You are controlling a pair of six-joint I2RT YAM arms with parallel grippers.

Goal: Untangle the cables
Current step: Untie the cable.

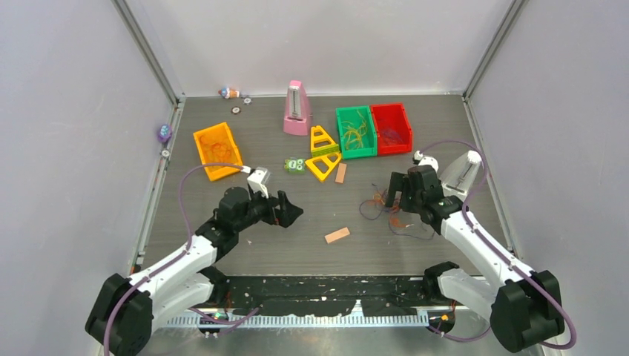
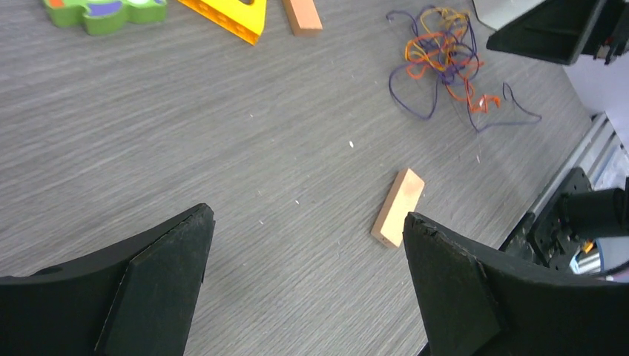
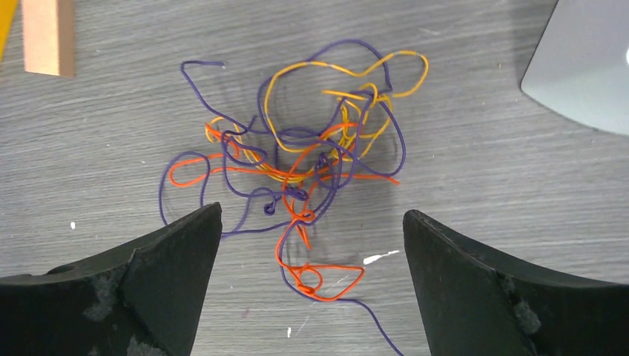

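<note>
The cables [image 3: 297, 170] lie in one loose knot of orange-red, yellow and dark purple strands on the bench [image 1: 311, 252], right of centre and directly below the right claw [image 3: 311, 215]; that claw stands wide with nothing gripped, its fingers straddling the lower part of the knot; the left claw [image 2: 308, 219] is likewise wide and empty, well apart from the knot over bare bench, with a wooden block [image 2: 398, 208] just ahead of it. Principal hazard: closing the right claw from this position is likely to gather several strands at once, since orange-red and purple strands cross and twist together between the fingers; lifting such a bundle would raise the whole knot and tighten the small orange-red loops at its near end rather than free one strand. Second hazard: the strands are thin and lie flat; fingers stopping short of the bench may close on nothing; fingers driven too low may scrape the surface. Third hazard: with the left claw not pinning the rest, a pull may drag the knot toward the pale grey object [image 3: 586, 59] at its right or the second wooden block [image 3: 48, 37] nearby, where loose ends could snag; an outlying loop, such as the yellow one at the far side, appears the safer target.
</note>
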